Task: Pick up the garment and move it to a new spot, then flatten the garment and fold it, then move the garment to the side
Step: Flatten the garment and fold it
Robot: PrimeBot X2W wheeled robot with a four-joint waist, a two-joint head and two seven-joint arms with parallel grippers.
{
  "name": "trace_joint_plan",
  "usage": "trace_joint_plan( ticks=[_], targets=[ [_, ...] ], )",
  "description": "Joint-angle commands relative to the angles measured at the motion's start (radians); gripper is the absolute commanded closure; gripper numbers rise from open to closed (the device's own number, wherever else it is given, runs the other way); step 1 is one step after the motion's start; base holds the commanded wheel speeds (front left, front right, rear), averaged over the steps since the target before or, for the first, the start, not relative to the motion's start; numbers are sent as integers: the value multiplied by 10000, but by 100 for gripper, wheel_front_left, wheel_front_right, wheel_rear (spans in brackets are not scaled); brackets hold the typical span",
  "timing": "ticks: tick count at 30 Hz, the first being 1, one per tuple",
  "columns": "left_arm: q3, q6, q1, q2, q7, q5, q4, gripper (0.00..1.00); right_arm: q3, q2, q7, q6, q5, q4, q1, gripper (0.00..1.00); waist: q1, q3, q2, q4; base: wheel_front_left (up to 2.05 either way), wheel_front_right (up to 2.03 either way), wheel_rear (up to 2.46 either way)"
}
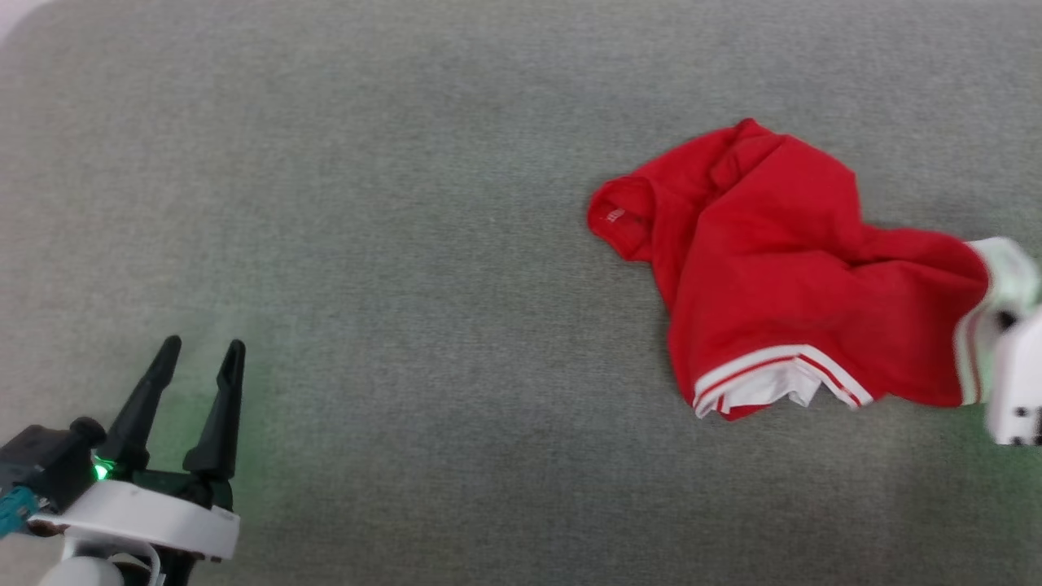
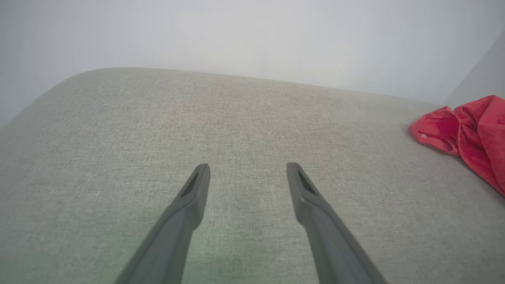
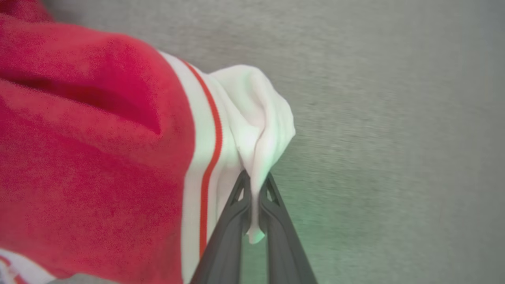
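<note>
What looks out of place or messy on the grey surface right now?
The garment lies crumpled in a heap at the right of the grey surface, with white lining poking out past its striped hem. The right gripper is shut on its white edge; the left gripper hangs open apart from it. Nothing looks torn or spilled.

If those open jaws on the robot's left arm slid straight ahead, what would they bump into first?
Probably nothing: only bare grey cushion lies ahead to its far edge; the garment sits off to their right.
</note>
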Motion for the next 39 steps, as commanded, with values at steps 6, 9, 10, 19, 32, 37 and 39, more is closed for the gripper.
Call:
trace_joint_plan(
  ticks=[6,9,10,19,32,37,39],
  targets=[
    [27,3,26,235,6,-88,-184,0,-2210,36,-635,-18,-368,-1069,686,100,0,170,-1,-545,0,0,0],
    [-34,3,-28,342,6,-139,-246,0,-3341,211,-1000,-18,-839,-1337,807,100,0,254,-1,-586,0,0,0],
    [-42,3,-47,377,6,-165,-257,0,-3685,357,-1142,-18,-1005,-1393,789,100,0,277,-1,-593,0,0,0],
    [-35,3,-83,606,6,-248,-228,0,-5757,1115,-2447,-18,-2909,-1284,519,100,0,375,-1,-577,0,0,0],
    [-715,3,-567,1271,6,-230,-471,0,-5442,1754,-4918,-18,-2846,-547,947,0,0,-141,-1,-1145,0,0,0],
    [-1757,3,-1454,2457,6,-141,-870,0,-3528,1739,-6719,-18,-2089,-1120,2064,0,0,-333,-1,-1886,0,0,0],
    [-2370,3,-1887,2992,6,-376,-977,0,-2497,1762,-7395,-18,-1704,-1275,2393,0,0,-375,-1,-2319,0,0,0]
  ],
)
